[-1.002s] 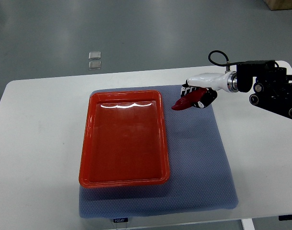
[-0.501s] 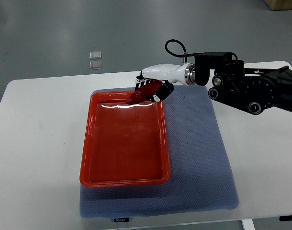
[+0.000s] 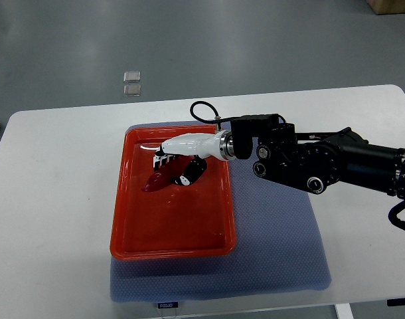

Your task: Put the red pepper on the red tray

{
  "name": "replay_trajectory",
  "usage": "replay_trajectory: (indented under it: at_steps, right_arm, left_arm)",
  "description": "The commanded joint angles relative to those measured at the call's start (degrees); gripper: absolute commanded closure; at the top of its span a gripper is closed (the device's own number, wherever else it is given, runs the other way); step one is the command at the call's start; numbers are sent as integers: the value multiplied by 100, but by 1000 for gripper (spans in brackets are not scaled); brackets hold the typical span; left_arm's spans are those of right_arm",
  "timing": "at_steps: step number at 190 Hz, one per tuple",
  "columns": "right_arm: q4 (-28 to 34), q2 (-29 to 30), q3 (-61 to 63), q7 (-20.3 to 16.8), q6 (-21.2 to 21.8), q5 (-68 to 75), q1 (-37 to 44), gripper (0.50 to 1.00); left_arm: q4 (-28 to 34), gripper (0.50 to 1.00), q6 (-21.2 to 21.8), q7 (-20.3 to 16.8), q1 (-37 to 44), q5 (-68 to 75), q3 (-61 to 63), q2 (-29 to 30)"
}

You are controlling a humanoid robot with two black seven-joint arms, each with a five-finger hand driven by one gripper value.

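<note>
A dark red pepper (image 3: 157,180) hangs in my right hand (image 3: 176,166), whose white and black fingers are curled around it. The hand is over the upper middle of the red tray (image 3: 133,242), with the pepper's tip pointing down and left, just above the tray floor. Whether the pepper touches the tray I cannot tell. My right arm (image 3: 322,163) reaches in from the right edge. The left arm is out of sight.
The tray lies on a blue-grey mat (image 3: 282,246) on a white table (image 3: 50,199). Two small clear squares (image 3: 131,83) lie on the grey floor beyond the table's far edge.
My right hand has carried the pepper leftward and toward me, from beside the tray's far right corner, across the rim, to a spot over the tray's upper middle, lower than before.
</note>
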Motion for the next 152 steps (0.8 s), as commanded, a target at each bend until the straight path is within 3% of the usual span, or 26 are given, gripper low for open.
replay_trajectory:
  at_steps: [1, 46, 55, 64, 91, 121, 152]
  right_arm:
    - [0, 17, -7, -1, 0, -6, -68, 899]
    - [-79, 17, -7, -1, -17, -6, -200, 875]
    - [-96, 34, 2, 8, -26, 3, -200, 832]
    - [-105, 43, 28, 8, -35, 3, -209, 736]
    - [-131, 52, 37, 8, -141, 21, -253, 622]
    - [-140, 43, 37, 16, -141, 30, -244, 587]
    - [-149, 25, 63, 16, -105, 47, -209, 587]
  left_arm:
    - [0, 500, 0, -5, 0, -6, 0, 0]
    - [0, 500, 0, -5, 0, -6, 0, 0]
    - [0, 500, 0, -5, 0, 3, 0, 0]
    - [0, 500, 0, 4, 0, -6, 0, 0]
    - [0, 500, 0, 4, 0, -6, 0, 0]
    - [0, 500, 0, -5, 0, 3, 0, 0]
    - [0, 500, 0, -5, 0, -6, 0, 0]
